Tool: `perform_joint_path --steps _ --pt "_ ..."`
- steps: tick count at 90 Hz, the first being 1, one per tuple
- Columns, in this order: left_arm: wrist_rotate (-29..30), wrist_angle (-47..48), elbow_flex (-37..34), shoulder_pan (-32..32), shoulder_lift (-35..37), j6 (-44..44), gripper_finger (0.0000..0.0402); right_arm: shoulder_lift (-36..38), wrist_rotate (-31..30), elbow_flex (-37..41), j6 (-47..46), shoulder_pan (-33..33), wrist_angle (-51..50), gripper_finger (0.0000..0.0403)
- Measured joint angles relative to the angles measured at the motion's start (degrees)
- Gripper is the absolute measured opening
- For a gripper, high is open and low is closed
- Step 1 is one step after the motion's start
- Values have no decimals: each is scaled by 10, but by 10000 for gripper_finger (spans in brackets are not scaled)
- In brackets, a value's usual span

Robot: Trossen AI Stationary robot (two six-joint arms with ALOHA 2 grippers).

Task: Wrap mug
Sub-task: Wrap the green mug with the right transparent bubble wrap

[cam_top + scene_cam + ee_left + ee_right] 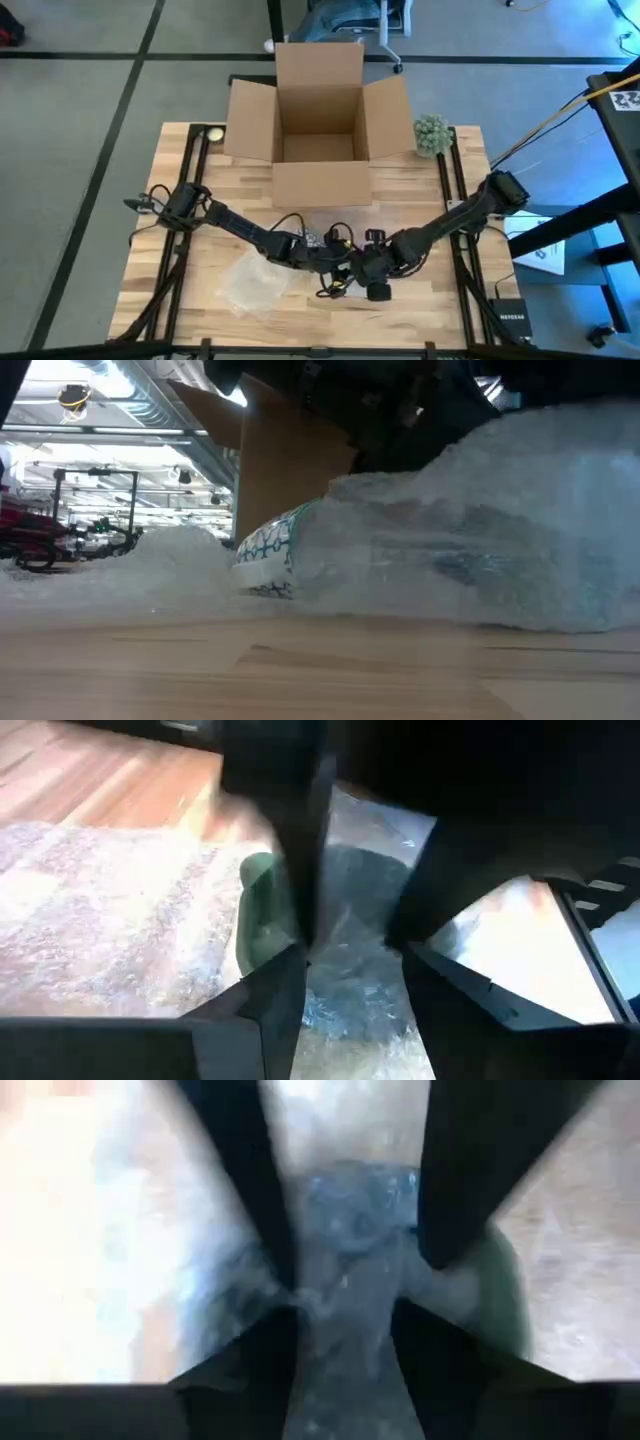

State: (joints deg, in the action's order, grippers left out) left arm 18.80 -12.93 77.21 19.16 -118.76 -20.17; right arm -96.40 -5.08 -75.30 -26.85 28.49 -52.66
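The mug (265,555), white with a teal pattern and green inside (255,910), lies on its side at the middle of the table. Clear bubble wrap (480,530) is drawn over most of it, and the rest of the sheet (255,282) spreads toward the table's left and near edge. My left gripper (325,258) and my right gripper (352,268) meet over the mug from opposite sides. Each is shut on a bunch of the wrap. From above, the arms hide the mug. My left gripper has a bunched length of bubble wrap (345,990) between its two fingers, right beside the mug's green opening. It comes in low from the table's left. The wrap there lies over the mug, which rests on the table. My right gripper pinches a gathered bunch of bubble wrap (340,1310) between its two fingers, close against the mug's side (500,1290). It reaches in low from the table's right, facing the left gripper's fingers (240,1200). How many layers it has cannot be told.
An open cardboard box (320,120) stands at the far middle of the table. A green pompom-like object (432,135) sits right of it, and a small ball (214,133) lies at the far left corner. Bare wood shows along the near edge.
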Motion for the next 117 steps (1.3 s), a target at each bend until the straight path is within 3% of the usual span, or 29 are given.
perform_joint_path --steps 12,37,59,70,83,94,106,117 --pt "-2 -1 0 0 0 0 153 6 -24 -15 4 0 -31 152" --pt "-6 -5 0 0 0 1 153 -38 0 70 3 -6 92 152" --pt "-4 -3 2 0 0 -2 153 -19 3 12 -1 2 -1 152" --pt "-3 -4 0 0 0 2 153 21 -32 -41 -6 22 -45 152" --pt "-6 -6 0 0 0 0 153 62 -60 -50 -57 56 -126 152" --pt "-7 -7 0 0 0 0 153 85 -62 0 -143 90 -156 152" --pt "-8 -8 0 0 0 0 153 87 -48 103 -208 123 -105 152" --pt "-8 -9 0 0 0 0 153 86 -104 186 -229 133 -9 152"
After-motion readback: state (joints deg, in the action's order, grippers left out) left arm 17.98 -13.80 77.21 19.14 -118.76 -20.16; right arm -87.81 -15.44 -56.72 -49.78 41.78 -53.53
